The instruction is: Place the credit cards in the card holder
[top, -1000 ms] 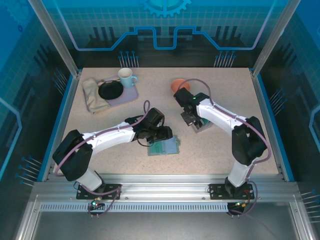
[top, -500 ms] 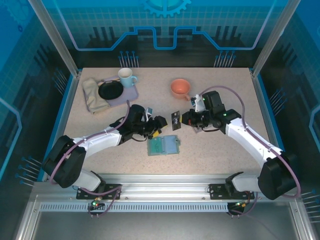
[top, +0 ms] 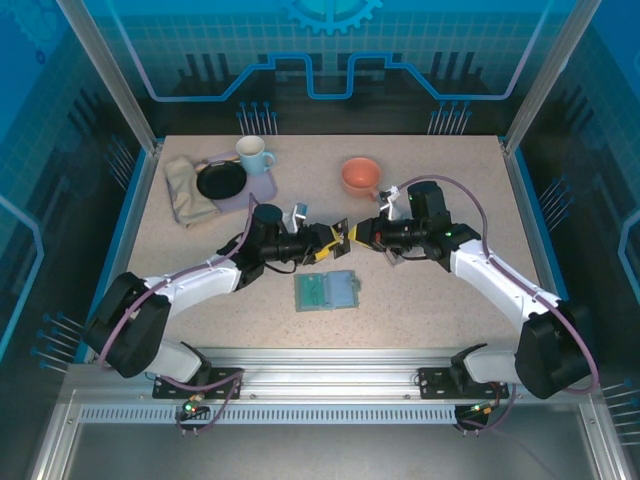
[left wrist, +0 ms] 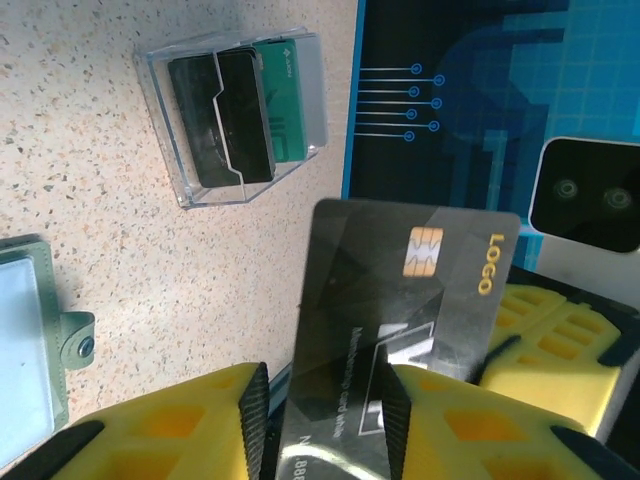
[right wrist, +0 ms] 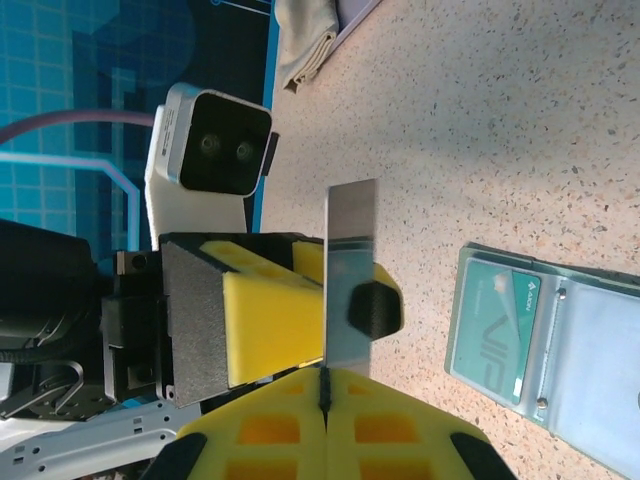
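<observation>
The right pincer (right wrist: 325,388) is pinching a dark glossy plastic credit card (left wrist: 400,300) in midair. The left pincer (left wrist: 322,400) is straddling it, and I cannot tell whether it is gripping. If the right is letting go too early, the card risks falling toward six o'clock.

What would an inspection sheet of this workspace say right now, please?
Surface: speckled table, no spills seen.
Job's things: dark card held aloft; card holder open, teal card inside; more cards in clear box.
Clutter: orange cup, mug, black plate, cloth.
Pincers: right pincer shut on dark card; left pincer astride it, grip unclear.
Cables: purple cable arcs over right arm, unsnagged.
Surroundings: blue panels, aluminium frame.
</observation>
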